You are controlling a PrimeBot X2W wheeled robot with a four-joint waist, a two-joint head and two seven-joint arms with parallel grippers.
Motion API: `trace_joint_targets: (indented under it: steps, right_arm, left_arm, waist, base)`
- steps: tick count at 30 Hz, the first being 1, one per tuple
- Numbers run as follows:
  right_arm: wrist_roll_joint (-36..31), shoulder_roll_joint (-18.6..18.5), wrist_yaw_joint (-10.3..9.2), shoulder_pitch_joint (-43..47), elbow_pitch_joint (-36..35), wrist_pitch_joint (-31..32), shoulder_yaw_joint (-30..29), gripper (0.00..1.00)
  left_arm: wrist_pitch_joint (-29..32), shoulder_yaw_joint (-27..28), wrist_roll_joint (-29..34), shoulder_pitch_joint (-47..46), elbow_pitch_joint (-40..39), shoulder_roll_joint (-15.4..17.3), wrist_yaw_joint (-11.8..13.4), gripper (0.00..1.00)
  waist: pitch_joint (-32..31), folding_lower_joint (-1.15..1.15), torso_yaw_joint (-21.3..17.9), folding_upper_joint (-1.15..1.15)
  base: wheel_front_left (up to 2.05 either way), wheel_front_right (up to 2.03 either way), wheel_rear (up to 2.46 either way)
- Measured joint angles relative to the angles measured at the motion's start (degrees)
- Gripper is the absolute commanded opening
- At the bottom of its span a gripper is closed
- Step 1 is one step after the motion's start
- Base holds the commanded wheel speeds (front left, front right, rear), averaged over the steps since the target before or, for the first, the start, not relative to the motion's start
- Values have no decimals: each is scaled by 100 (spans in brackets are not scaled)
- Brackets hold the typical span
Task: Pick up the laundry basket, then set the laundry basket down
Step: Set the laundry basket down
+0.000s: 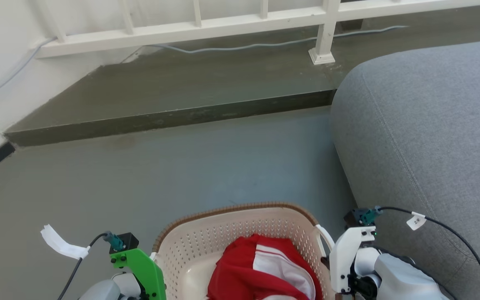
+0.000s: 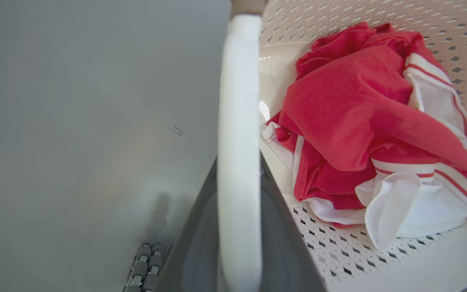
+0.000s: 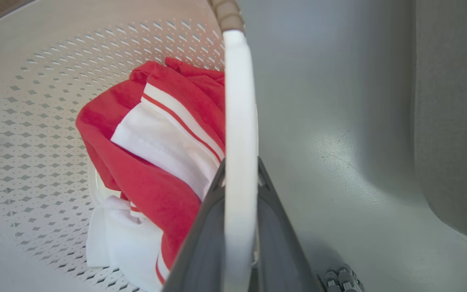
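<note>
Basket (image 1: 231,233): cream-white, perforated, rounded-rectangular
Rim (image 1: 231,207): brown, woven look
Handles (image 1: 324,235): white, one each side
Pose: upright, mouth up
Place: bottom centre of head view, over grey floor (image 1: 181,166)

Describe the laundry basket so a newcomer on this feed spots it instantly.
Find the big grey fabric sofa on the head view's right. Just left of it, at the bottom edge, is the laundry basket. It alone is cream, perforated and brown-rimmed, with a red-and-white garment inside.

Grey floor (image 1: 206,166), dark raised step (image 1: 181,83), white railing (image 1: 223,25), grey sofa (image 1: 431,125)
</note>
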Motion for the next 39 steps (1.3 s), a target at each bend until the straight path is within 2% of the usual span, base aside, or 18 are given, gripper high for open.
trace_joint_targets:
  steps: [14,39]
  right_arm:
    - [-88,-4,-60,-483,-40,-402,30,0]
    - [-107,-64,-162,-1337,-73,-1085,-68,0]
  left_arm:
    - [-378,-96,212,-577,-1,34,0,0]
    - [-1049,-163,565,-1647,31,13,109,0]
  waist:
    - [667,0,-37,0]
    - [2649,1,125,0]
  base:
    - [0,0,0]
    - [0,0,0]
